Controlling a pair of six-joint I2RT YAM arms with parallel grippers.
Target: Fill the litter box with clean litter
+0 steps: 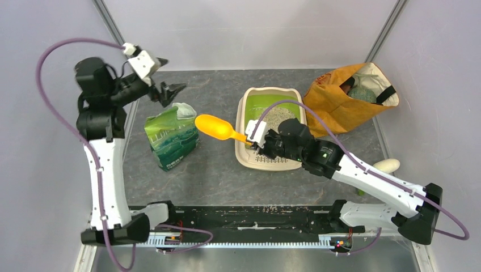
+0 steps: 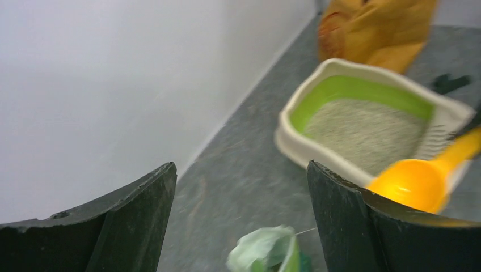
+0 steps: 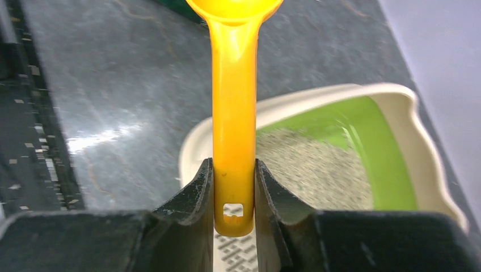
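The litter box [image 1: 266, 90] sits at table centre, beige rim, green inside, with a layer of grey-beige litter [image 1: 278, 116] in it. My right gripper [image 1: 252, 137] is over the box's near-left corner, shut on the handle of an orange-yellow scoop [image 1: 214, 127]. The scoop's bowl points left, above the table between the box and the green litter bag [image 1: 170, 136]. The right wrist view shows the handle [image 3: 233, 113] clamped between both fingers, with the litter [image 3: 317, 170] below. My left gripper [image 1: 174, 73] is open and empty, raised above and behind the bag. Its view shows the box [image 2: 295, 150] and scoop [image 2: 417, 184].
An orange fabric bag [image 1: 351, 96] stands right of the box against the back right wall. A white oval object [image 1: 387, 165] lies at the right edge. Pale walls enclose the table on three sides. A black rail [image 1: 244, 218] runs along the near edge.
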